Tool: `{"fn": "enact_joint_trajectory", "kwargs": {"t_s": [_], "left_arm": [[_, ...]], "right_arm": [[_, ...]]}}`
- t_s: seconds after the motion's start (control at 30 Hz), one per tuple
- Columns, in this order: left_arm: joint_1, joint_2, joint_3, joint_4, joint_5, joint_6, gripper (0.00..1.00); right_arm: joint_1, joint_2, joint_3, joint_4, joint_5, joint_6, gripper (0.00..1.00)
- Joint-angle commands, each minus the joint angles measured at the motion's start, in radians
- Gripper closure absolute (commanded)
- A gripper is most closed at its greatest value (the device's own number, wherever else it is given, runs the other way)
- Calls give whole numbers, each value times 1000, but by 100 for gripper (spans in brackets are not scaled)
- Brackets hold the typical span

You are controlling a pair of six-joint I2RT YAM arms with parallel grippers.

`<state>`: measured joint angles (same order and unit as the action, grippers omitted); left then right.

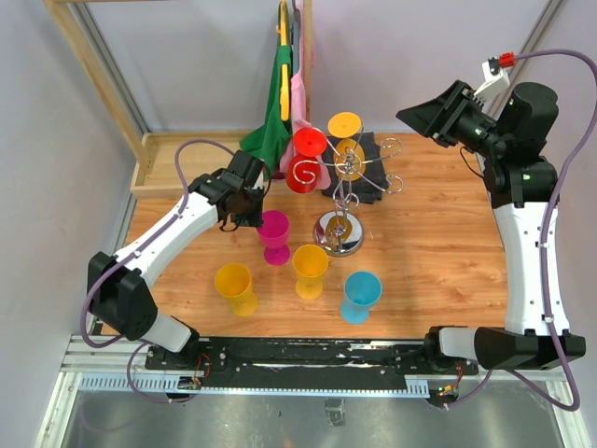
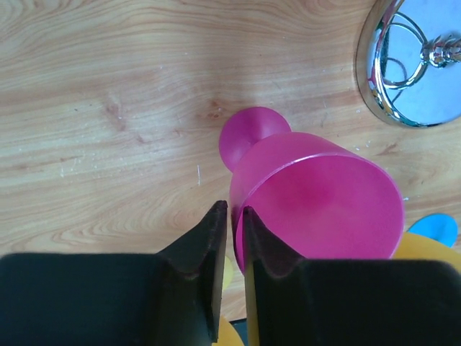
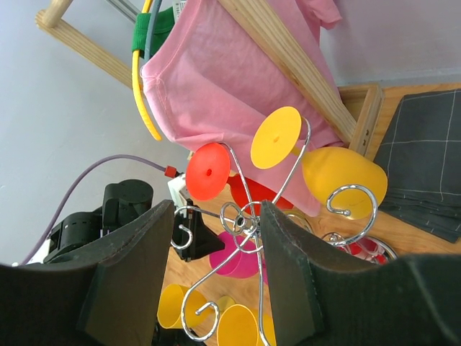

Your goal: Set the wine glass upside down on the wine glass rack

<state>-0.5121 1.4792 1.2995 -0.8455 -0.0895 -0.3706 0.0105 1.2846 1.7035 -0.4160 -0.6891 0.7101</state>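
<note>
A magenta wine glass (image 1: pixel 274 233) stands upright on the wooden table, just left of the rack's base. My left gripper (image 1: pixel 250 213) is shut on its rim, one finger inside the bowl and one outside, as the left wrist view shows (image 2: pixel 235 213) with the glass (image 2: pixel 317 202) below. The chrome wine glass rack (image 1: pixel 345 173) stands at centre back, its domed base (image 2: pixel 414 65) close by. A red glass (image 1: pixel 306 159) and a yellow glass (image 1: pixel 347 135) hang upside down on it. My right gripper (image 1: pixel 424 114) is open and empty, raised at the back right, facing the rack (image 3: pixel 248 213).
Two yellow glasses (image 1: pixel 235 287) (image 1: pixel 310 271) and a blue glass (image 1: pixel 360 296) stand upright near the front. A dark cloth (image 1: pixel 373 159) lies behind the rack. Green and pink clothes (image 1: pixel 280 112) hang from a wooden frame at the back, above a wooden tray (image 1: pixel 163 163).
</note>
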Motion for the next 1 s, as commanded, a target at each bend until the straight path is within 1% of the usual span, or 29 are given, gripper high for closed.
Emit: {"fn": "enact_joint_trajectory", "kwargs": {"t_s": [0.0, 0.03, 0.07, 0.1, 0.13, 0.23, 0.3, 0.57, 0.63, 0.8, 0.97], "left_arm": [[-12, 4, 27, -13, -50, 12, 84], [-12, 3, 30, -17, -57, 12, 91], [-12, 1, 33, -19, -65, 12, 95], [-12, 0, 36, -24, -74, 13, 99], [-12, 0, 40, -29, -83, 15, 100], [-13, -7, 50, -40, -107, 16, 100], [-13, -21, 66, -51, -150, 8, 100], [-12, -90, 209, -123, -423, -10, 100], [-13, -103, 255, -136, -491, -14, 100], [-12, -136, 416, -180, -595, -37, 100], [-13, -179, 570, -165, -684, -37, 100]], "right_arm": [[-20, -21, -13, 36, 14, 7, 47], [-20, -21, -14, 35, 17, 8, 47], [-20, -23, -15, 36, 17, 9, 46], [-20, -24, -17, 35, 18, 10, 46], [-20, -26, -19, 36, 20, 11, 46], [-21, -33, -26, 36, 23, 11, 46], [-21, -39, -32, 35, 22, 11, 46], [-20, -61, -43, 37, 23, 22, 47], [-20, -63, -45, 38, 20, 23, 47], [-20, -72, -44, 41, 13, 30, 47], [-20, -82, -51, 53, 7, 38, 47]]}}
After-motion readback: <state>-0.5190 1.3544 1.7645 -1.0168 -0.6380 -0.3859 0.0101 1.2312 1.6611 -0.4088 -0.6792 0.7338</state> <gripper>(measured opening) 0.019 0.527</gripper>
